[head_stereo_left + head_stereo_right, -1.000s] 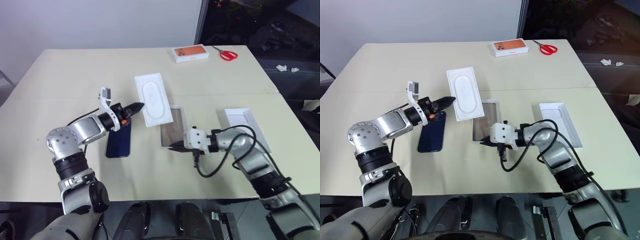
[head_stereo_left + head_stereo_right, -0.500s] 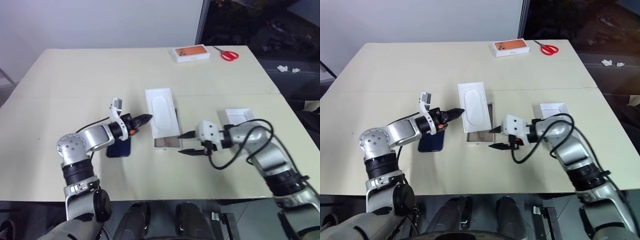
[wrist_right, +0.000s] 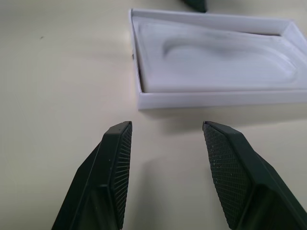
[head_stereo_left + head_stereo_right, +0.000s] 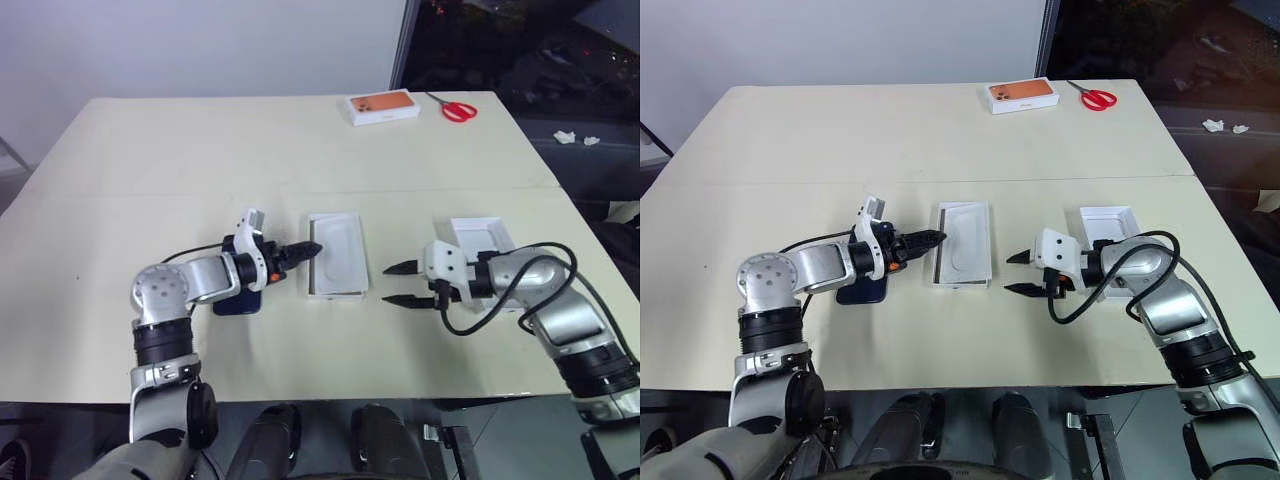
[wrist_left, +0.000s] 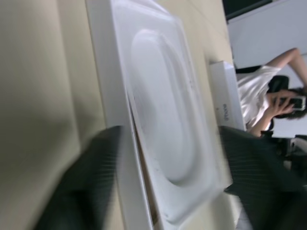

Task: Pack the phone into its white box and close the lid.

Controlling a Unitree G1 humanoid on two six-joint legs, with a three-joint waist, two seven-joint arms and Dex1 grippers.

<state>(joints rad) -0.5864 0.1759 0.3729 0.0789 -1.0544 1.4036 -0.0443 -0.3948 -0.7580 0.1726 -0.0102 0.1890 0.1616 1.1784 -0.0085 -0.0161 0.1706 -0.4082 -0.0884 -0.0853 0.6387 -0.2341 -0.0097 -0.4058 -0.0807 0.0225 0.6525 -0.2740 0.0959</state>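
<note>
White box [image 4: 336, 256] — shallow cardboard, set at the middle of the beige table [image 4: 150, 150], a moulded white insert seated in it. Navy phone [image 4: 238, 299] — laid flat just left of the box, partly covered by the left arm. Left gripper [image 4: 308, 250] — fingers spread wide at the box's left edge, nothing held. Right gripper [image 4: 402, 284] — placed to the right of the box, clear of it, fingers parted and empty.
</note>
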